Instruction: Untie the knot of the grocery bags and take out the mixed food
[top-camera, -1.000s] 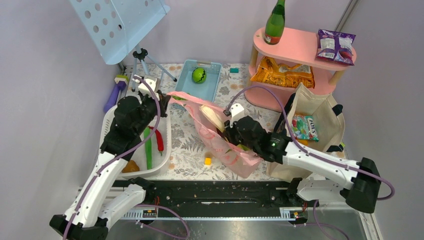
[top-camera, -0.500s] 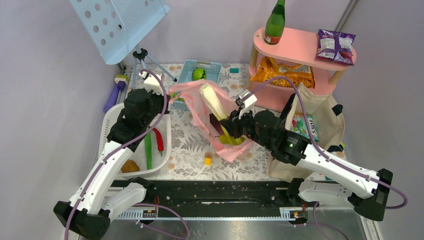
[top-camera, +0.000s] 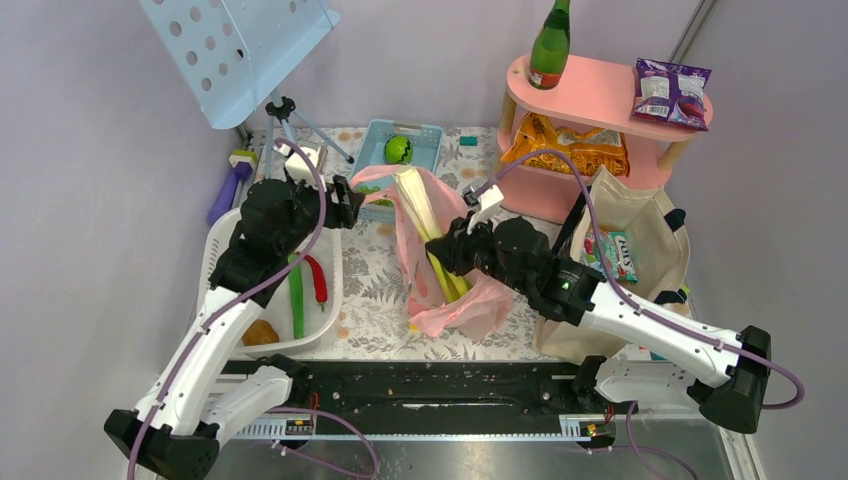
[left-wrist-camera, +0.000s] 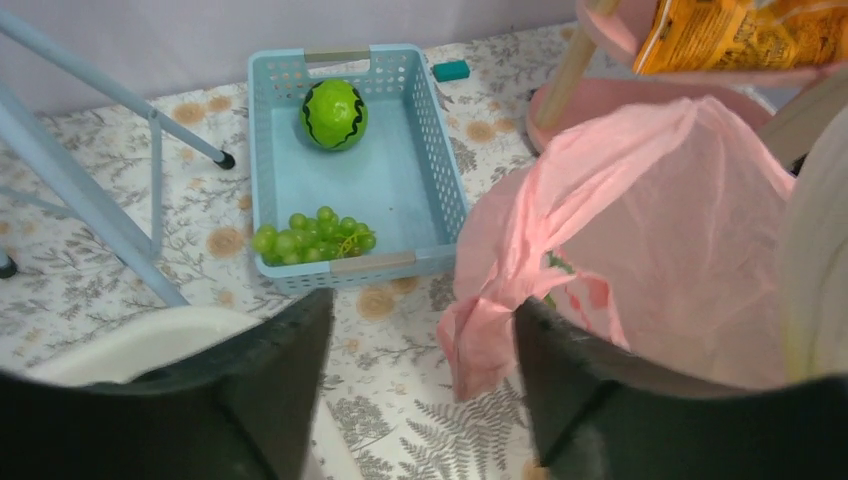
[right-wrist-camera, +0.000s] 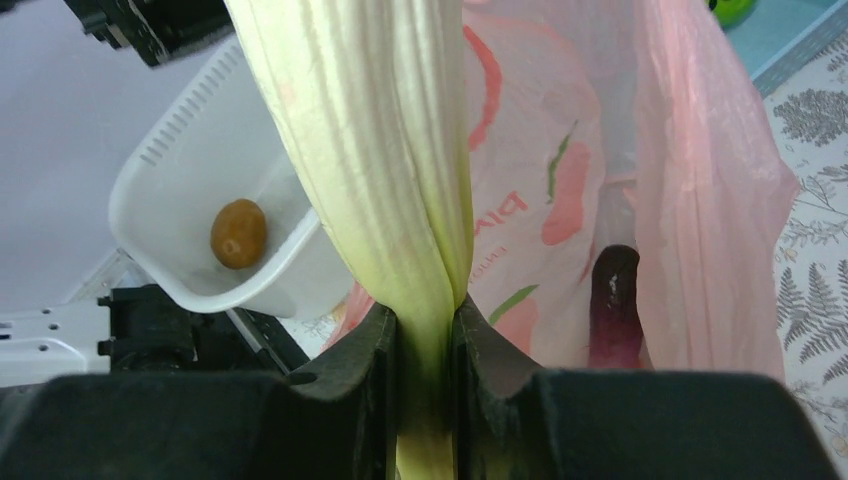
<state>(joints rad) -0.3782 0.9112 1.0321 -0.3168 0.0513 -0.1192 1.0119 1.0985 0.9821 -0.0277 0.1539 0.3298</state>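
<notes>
Right gripper (right-wrist-camera: 425, 335) is clenched on the leek (right-wrist-camera: 370, 150), fingers (right-wrist-camera: 360, 370) pinching the pale stem low down, with the stalk running up and away from the wrist cam. The leek stands tilted in the open mouth of the pink bag (top-camera: 455, 300), which is slumped mid-table on the floral cloth; its white end points toward the blue basket (top-camera: 432, 150). A dark aubergine (right-wrist-camera: 612, 300) shows through the plastic just beside the stem, inside the bag. Left gripper (left-wrist-camera: 422, 305) is released: fingers spread, nothing between them. The bag's loose edge is just ahead, near one finger; can't tell if it touches. The left arm hangs over the white tub (top-camera: 222, 250), which holds a brown round item (right-wrist-camera: 238, 232) plus a green and a red long one. The basket holds a green striped ball (left-wrist-camera: 334, 113) and grapes (left-wrist-camera: 312, 235). The canvas tote (top-camera: 655, 235) stands partly under the right arm, just beside the pink shelf (top-camera: 600, 95), with a multicoloured snack packet (top-camera: 608, 255) in its mouth.
</notes>
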